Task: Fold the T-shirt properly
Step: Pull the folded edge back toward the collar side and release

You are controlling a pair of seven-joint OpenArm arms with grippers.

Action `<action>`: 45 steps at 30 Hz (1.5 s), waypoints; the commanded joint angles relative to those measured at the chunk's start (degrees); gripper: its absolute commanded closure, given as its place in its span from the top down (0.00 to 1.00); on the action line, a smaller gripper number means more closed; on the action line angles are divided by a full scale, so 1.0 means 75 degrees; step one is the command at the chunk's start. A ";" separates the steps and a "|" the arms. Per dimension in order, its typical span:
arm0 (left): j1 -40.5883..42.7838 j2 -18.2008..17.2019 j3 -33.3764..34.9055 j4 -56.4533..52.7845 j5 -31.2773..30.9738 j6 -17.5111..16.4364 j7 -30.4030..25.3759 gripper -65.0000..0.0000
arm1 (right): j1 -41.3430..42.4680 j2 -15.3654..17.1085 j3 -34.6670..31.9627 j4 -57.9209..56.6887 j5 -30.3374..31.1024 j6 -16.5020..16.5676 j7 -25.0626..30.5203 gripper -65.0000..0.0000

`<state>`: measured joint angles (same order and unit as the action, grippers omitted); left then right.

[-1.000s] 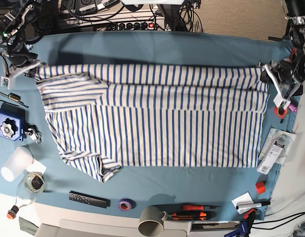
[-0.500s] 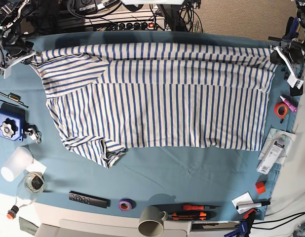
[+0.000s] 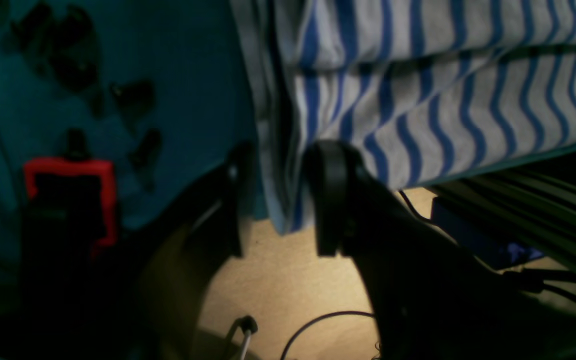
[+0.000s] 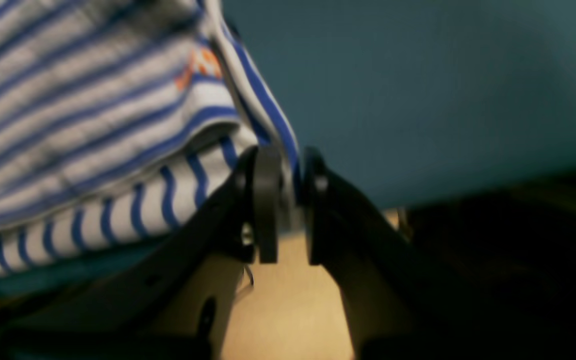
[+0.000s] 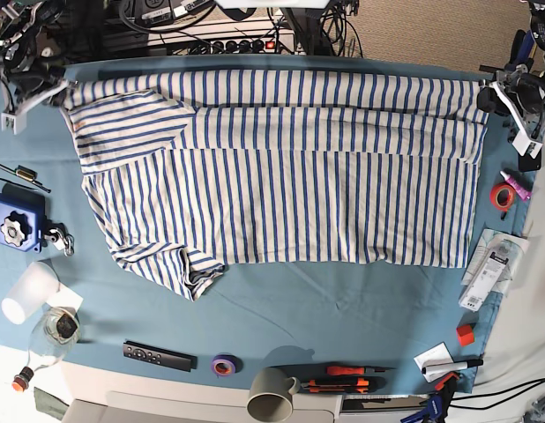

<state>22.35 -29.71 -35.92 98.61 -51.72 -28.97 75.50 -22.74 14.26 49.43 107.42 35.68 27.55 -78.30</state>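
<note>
A: Left wrist view?
B: The left gripper [image 3: 279, 197] is opening around the T-shirt [image 3: 418, 90] edge.
A: Right wrist?
B: The right gripper [image 4: 288, 200] clamps its striped hem.
A: Base?
B: The T-shirt [image 5: 290, 167] lies spread across the teal cloth [image 5: 343, 308], between both grippers.

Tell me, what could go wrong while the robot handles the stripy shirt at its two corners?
The left gripper is opening around the thin edge of the T-shirt, so the cloth might slip out. The right gripper holds just a corner. Both grippers sit at the far edge of the blue cloth, so a dropped corner could hang off the table.
</note>
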 commanded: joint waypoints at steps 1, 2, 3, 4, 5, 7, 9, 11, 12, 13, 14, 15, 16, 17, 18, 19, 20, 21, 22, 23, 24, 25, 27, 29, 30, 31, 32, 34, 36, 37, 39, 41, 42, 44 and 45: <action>-0.0017 -0.0172 -0.0085 0.0105 -0.0082 -0.0003 -0.0003 0.32 | -0.0020 0.0152 0.0076 0.0128 0.0163 0.0038 0.0035 0.15; -0.0017 -0.0172 -0.0087 0.0105 -0.0082 -0.0003 0.0017 0.32 | -0.0017 0.0154 0.0076 0.0128 0.0224 0.0038 -0.0047 0.15; -0.0017 -0.0175 -0.0087 0.0119 -0.0079 -0.0006 0.0017 0.32 | -0.0015 0.0154 0.0076 0.0128 0.0294 0.0035 -0.0096 0.15; -0.0020 -0.0175 -0.0087 0.0154 -0.0067 -0.0006 0.0020 0.32 | -0.0015 0.0157 0.0076 0.0131 0.0367 0.0035 -0.0096 0.15; -0.0020 -0.0175 -0.0087 0.0210 -0.0026 -0.0006 0.0017 0.32 | -0.0012 0.0157 0.0076 0.0131 0.0455 0.0038 -0.0087 0.15; -0.0017 -0.0175 -0.0087 0.0373 0.0160 -0.0003 0.0012 0.32 | -0.0015 0.0184 0.0076 0.0131 0.0688 0.0038 -0.0099 0.15; -0.0017 -0.0192 -0.0087 0.0539 0.0312 -0.0003 -0.0070 0.32 | -0.0015 0.0239 0.0076 0.0131 0.0720 0.0050 -0.0108 0.15; -0.0020 -0.0213 -0.0090 0.0664 0.0393 -0.0006 -0.0259 0.32 | -0.0015 0.0262 0.0076 0.0131 0.0699 0.0175 -0.0108 0.15; -0.0020 -0.0213 -0.0093 0.0729 0.0431 -0.0009 -0.0341 0.32 | -0.0015 0.0259 0.0076 0.0131 0.0699 0.0219 -0.0108 0.15; -0.0020 -0.0213 -0.0093 0.0801 0.0504 -0.0009 -0.0376 0.32 | -0.0015 0.0259 0.0076 0.0131 0.0702 0.0239 -0.0111 0.15; -0.0020 -0.0210 -0.0093 0.0871 0.0595 -0.0009 -0.0437 0.32 | -0.0015 0.0259 0.0076 0.0131 0.0705 0.0239 -0.0108 0.15; -0.0020 -0.0213 -0.0093 0.0918 0.0720 -0.0009 -0.0539 0.32 | -0.0012 0.0259 0.0076 0.0131 0.0714 0.0239 -0.0105 0.15; -0.0020 -0.0213 -0.0093 0.0956 0.0871 -0.0006 -0.0676 0.32 | -0.0012 0.0262 0.0076 0.0131 0.0761 0.0236 -0.0102 0.15; -0.0038 -0.0213 -0.0093 0.0982 0.0994 -0.0006 -0.0822 0.32 | -0.0012 0.0262 0.0076 0.0131 0.0790 0.0236 -0.0096 0.15; -0.0073 -0.0213 -0.0093 0.0994 0.1052 -0.0003 -0.0935 0.32 | 0.0020 0.0262 0.0076 0.0137 0.0816 0.0236 -0.0070 0.15; -0.0134 -0.0213 -0.0093 0.0994 0.1058 -0.0006 -0.1026 0.32 | 0.0099 0.0262 0.0079 0.0140 0.0854 0.0236 -0.0070 0.15; -0.0216 -0.0210 -0.0093 0.0994 0.1035 -0.0003 -0.1107 0.32 | 0.0163 0.0262 0.0090 0.0140 0.0874 0.0230 -0.0070 0.15; -0.0306 -0.0210 -0.0093 0.0994 0.1005 0.0015 -0.1224 0.32 | 0.0248 0.0259 0.0099 0.0152 0.0924 0.0230 -0.0070 0.15; -0.0417 -0.0207 -0.0093 0.0991 0.1003 0.0149 -0.1411 0.32 | 0.0344 0.0259 0.0119 0.0184 0.0962 0.0230 -0.0050 0.15; -0.0530 -0.0210 -0.0093 0.0991 0.1014 0.0338 -0.1609 0.32 | 0.0446 0.0262 0.0128 0.0216 0.0982 0.0227 0.0038 0.15; -0.0638 -0.0210 -0.0093 0.0991 0.1023 0.0525 -0.1789 0.32 | 0.0533 0.0259 0.0128 0.0256 0.0985 0.0230 0.0184 0.15; -0.0752 -0.0207 -0.0093 0.0991 0.1032 0.0647 -0.1918 0.32 | 0.0629 0.0259 0.0128 0.0300 0.0985 0.0227 0.0356 0.15; -0.0988 -0.0181 -0.0090 0.0991 0.1163 0.0723 -0.2145 0.32 | 0.0866 0.0259 0.0125 0.0332 0.0982 0.0230 0.0752 0.15; -0.1207 -0.0157 -0.0064 0.0988 0.1338 0.0723 -0.2422 0.32 | 0.1157 0.0256 0.0122 0.0329 0.0979 0.0233 0.1113 0.15; -0.1317 -0.0157 -0.0017 0.0985 0.1411 0.0726 -0.2515 0.32 | 0.1309 0.0256 0.0122 0.0329 0.0944 0.0236 0.1256 0.15; -0.1440 -0.0143 0.0038 0.0982 0.1483 0.0726 -0.2556 0.32 | 0.1475 0.0254 0.0119 0.0329 0.0851 0.0233 0.1393 0.15; -0.1562 -0.0137 0.0137 0.0979 0.1539 0.0740 -0.2567 0.32 | 0.1626 0.0254 0.0114 0.0326 0.0694 0.0236 0.1536 0.15; -0.1789 -0.0114 0.0449 0.0956 0.1734 0.0787 -0.2690 0.32 | 0.1923 0.0256 0.0067 0.0326 0.0306 0.0236 0.1816 0.15; -0.2046 -0.0111 0.0941 0.0883 0.2127 0.0927 -0.2859 0.32 | 0.2180 0.0256 -0.0082 0.0326 -0.0166 0.0236 0.1990 0.15; -0.2212 -0.0102 0.1233 0.0816 0.2396 0.1008 -0.2967 0.32 | 0.2282 0.0256 -0.0213 0.0323 -0.0402 0.0236 0.2034 0.15; -0.2538 -0.0096 0.1816 0.0650 0.3057 0.1268 -0.3112 0.33 | 0.2398 0.0256 -0.0577 0.0318 -0.0816 0.0230 0.2055 0.15; -0.2865 -0.0096 0.2328 0.0490 0.3698 0.1612 -0.3133 0.42 | 0.2416 0.0256 -0.1029 0.0318 -0.1207 0.0233 0.2069 0.15; -0.3025 -0.0099 0.2559 0.0388 0.3920 0.1792 -0.3136 0.48 | 0.2416 0.0256 -0.1265 0.0318 -0.1393 0.0233 0.2078 0.15; -0.3360 -0.0096 0.2955 0.0111 0.4205 0.2040 -0.3194 0.56 | 0.2416 0.0254 -0.1696 0.0318 -0.1708 0.0230 0.2133 0.15; -0.3518 -0.0093 0.3130 -0.0047 0.4293 0.2136 -0.3238 0.57 | 0.2419 0.0256 -0.1871 0.0318 -0.1851 0.0230 0.2194 0.15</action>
<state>-3.07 -29.45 -11.94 97.34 -19.70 -13.06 52.34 -5.26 15.22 35.14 108.86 21.41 29.23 -63.51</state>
